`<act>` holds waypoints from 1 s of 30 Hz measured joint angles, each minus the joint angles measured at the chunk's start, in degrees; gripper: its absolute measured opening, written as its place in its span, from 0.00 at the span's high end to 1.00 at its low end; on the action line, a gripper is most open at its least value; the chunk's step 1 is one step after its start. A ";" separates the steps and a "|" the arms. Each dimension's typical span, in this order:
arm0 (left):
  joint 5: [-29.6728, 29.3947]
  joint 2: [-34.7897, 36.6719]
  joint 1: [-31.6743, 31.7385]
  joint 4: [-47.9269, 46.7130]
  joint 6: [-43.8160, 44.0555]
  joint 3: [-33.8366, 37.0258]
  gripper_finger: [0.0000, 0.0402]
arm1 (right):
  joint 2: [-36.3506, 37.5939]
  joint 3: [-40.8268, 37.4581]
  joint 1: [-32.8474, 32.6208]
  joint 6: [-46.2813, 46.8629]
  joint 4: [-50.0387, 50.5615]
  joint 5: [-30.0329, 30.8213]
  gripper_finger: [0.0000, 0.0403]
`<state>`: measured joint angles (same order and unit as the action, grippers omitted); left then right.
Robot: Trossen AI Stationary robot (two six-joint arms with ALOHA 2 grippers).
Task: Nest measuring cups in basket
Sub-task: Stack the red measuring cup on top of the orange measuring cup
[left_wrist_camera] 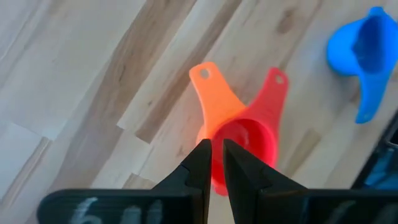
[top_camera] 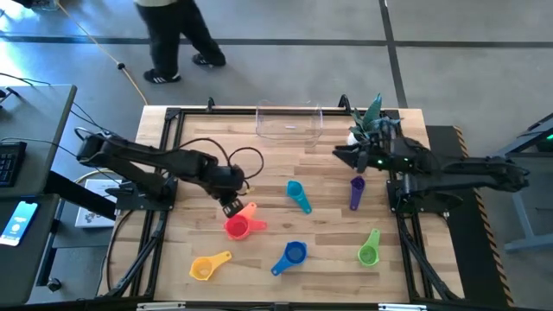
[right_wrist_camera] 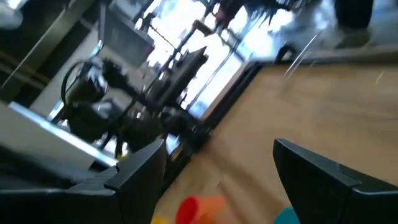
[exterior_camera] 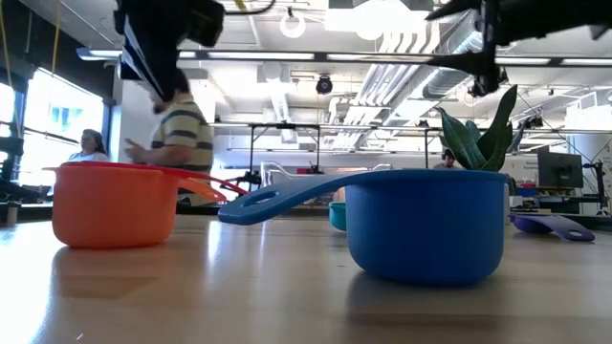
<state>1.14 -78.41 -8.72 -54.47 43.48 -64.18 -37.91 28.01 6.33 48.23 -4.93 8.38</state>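
Observation:
The red and orange cups (top_camera: 239, 225) sit one inside the other on the table; the low view shows an orange body (exterior_camera: 113, 205) with a red rim. My left gripper (top_camera: 231, 207) hovers just above them, shut and empty (left_wrist_camera: 216, 163). The yellow cup (top_camera: 203, 267), blue cup (top_camera: 292, 255), teal cup (top_camera: 298, 195), purple cup (top_camera: 356, 192) and green cup (top_camera: 369, 249) lie apart on the wood. The clear basket (top_camera: 289, 122) stands at the far edge. My right gripper (top_camera: 343, 154) moves open (right_wrist_camera: 217, 186) near the purple cup, holding nothing.
A potted plant (top_camera: 367, 125) stands at the far right corner beside the basket. A person (top_camera: 173, 39) walks on the floor beyond the table's far edge. Bare wood lies between the cups and the basket. A desk with a keyboard (top_camera: 9, 160) sits off the table's left.

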 joint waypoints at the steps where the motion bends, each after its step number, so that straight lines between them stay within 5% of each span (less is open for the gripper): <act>1: -0.25 0.46 -0.66 0.01 0.47 0.00 0.93 | -1.99 1.29 0.00 1.27 0.02 -2.05 0.28; 11: -3.43 1.67 -9.03 -1.92 3.54 0.85 0.93 | -22.13 11.37 -3.12 8.39 0.00 -18.95 0.28; 30: -3.77 1.58 -19.62 -1.43 16.46 8.22 0.93 | -53.27 29.29 -10.85 6.27 -0.52 -27.52 0.28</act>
<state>-2.63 -76.84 -28.34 -55.90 59.94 -55.96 -91.18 57.31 -4.52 54.50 -5.45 -19.14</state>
